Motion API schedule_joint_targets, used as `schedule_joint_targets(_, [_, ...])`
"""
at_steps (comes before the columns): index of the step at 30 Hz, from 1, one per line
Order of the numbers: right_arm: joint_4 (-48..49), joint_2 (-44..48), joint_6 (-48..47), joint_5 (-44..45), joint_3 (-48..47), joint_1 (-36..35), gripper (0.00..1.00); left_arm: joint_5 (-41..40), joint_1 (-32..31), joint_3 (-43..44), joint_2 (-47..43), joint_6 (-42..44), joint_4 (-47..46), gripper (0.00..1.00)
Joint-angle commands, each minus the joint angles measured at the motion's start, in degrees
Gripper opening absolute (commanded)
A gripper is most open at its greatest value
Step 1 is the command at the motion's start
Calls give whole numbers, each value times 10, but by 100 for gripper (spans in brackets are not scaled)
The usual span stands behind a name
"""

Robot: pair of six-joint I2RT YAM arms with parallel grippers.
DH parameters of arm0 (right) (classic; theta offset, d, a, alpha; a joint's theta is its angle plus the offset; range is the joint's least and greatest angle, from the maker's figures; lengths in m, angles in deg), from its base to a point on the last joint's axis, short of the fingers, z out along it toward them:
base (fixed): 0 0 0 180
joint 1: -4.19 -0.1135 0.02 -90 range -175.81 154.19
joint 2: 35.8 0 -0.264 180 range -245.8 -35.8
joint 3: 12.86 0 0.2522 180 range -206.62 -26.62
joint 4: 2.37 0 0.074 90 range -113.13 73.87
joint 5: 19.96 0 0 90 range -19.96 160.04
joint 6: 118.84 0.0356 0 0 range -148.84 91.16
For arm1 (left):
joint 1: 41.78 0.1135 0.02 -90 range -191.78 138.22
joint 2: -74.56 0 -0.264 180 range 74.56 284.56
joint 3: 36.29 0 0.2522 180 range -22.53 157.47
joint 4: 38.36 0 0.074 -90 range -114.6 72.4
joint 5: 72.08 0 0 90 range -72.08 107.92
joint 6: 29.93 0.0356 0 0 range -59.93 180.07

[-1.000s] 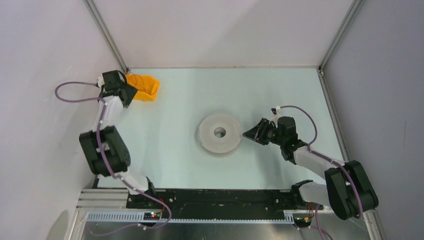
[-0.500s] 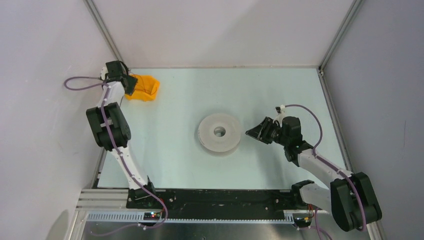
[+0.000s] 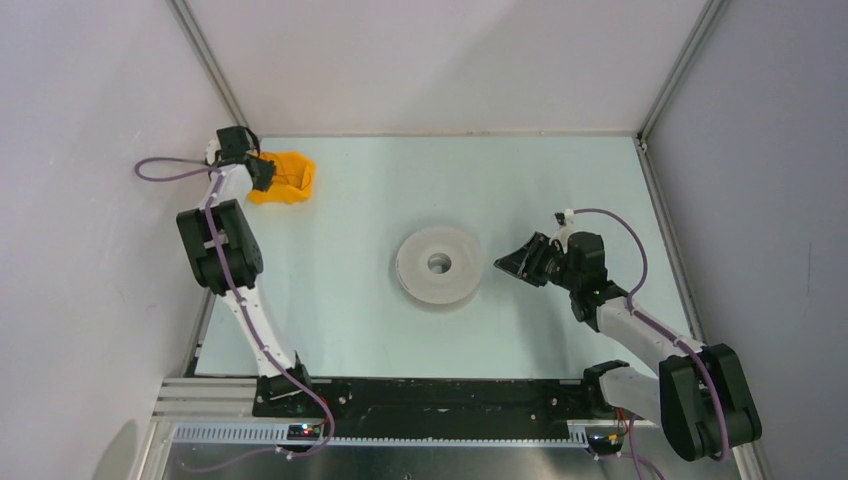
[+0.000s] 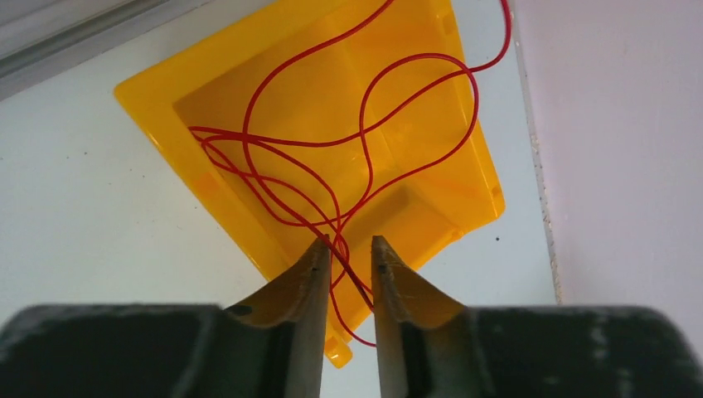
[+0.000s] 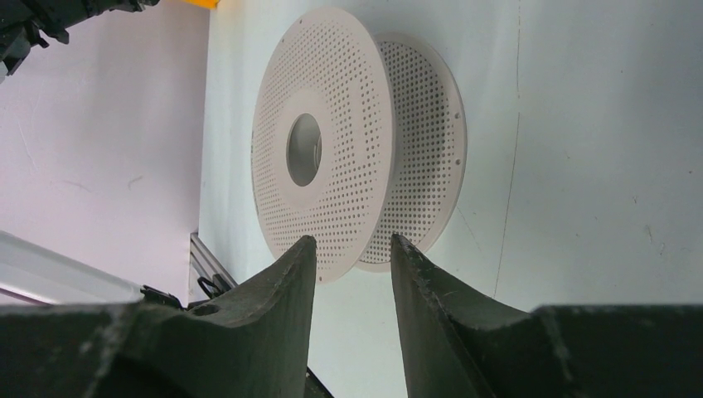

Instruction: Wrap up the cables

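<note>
The cables (image 4: 362, 133) are thin red wires curling in loose loops inside a yellow bin (image 4: 431, 220) at the table's back left corner (image 3: 288, 178). One loop hangs over the bin's rim. My left gripper (image 4: 350, 240) hovers over the bin's near edge, jaws narrowly apart, with wire strands running between the fingertips; it also shows in the top view (image 3: 262, 172). A white perforated spool (image 3: 438, 265) lies flat at mid table. My right gripper (image 3: 505, 267) is open and empty just right of the spool (image 5: 332, 141), pointing at its rim (image 5: 352, 240).
The left wall and its metal frame rail (image 3: 205, 60) stand close behind the bin. The right wall rail (image 3: 662, 215) bounds the table's right side. The mauve hoses (image 3: 615, 225) belong to the arms.
My left arm has come down and reached further into the back left corner over the bin. My right gripper has shifted slightly right, away from the spool.
</note>
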Motion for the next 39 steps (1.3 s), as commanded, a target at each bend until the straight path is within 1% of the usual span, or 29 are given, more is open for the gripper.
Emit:
schedule_joint_targets(1, [14, 2, -8, 2, -3, 1, 43, 1, 12, 20, -6, 2, -8, 20])
schedule_joint_targets(2, [13, 4, -10, 4, -2, 2, 43, 2, 13, 21, -13, 3, -10, 17])
schedule_joint_targets(3, [11, 5, -10, 7, -3, 1, 43, 5, 14, 22, -16, 9, -11, 10])
schedule_joint_targets(4, [11, 6, -11, 8, -3, 1, 43, 8, 14, 23, -25, 12, -12, 8])
schedule_joint_targets(5, [11, 7, -11, 9, -2, 1, 43, 13, 15, 26, -29, 19, -12, 2])
schedule_joint_targets(7, [11, 8, -13, 10, -3, 0, 42, 25, 15, 32, -44, 33, -13, 0])
schedule_joint_targets(11, [8, 15, -18, 9, -2, 1, 43, 66, 14, 42, -87, 64, -17, 0])
schedule_joint_targets(16, [-2, 37, -27, 16, -3, 1, 44, 109, 13, 21, -153, 89, -16, 0])
schedule_joint_targets(20, [-27, 70, -18, 6, -22, -6, 47, 139, 12, -10, -226, 101, -17, 0])
schedule_joint_targets(23, [-56, 105, -32, 12, -42, -23, 49, 159, 5, -38, -291, 112, -16, 0])
schedule_joint_targets(28, [-101, 166, -57, 15, -77, -45, 53, 240, -13, -68, -404, 122, -16, 0])
schedule_joint_targets(34, [-96, 224, -93, 46, -100, -85, 61, 353, -56, -61, -506, 103, -17, 0])
schedule_joint_targets(37, [-87, 234, -108, 54, -117, -98, 62, 407, -107, -56, -542, 101, -17, 0])
schedule_joint_targets(39, [-79, 236, -118, 55, -122, -108, 62, 431, -141, -70, -567, 104, -17, 0])
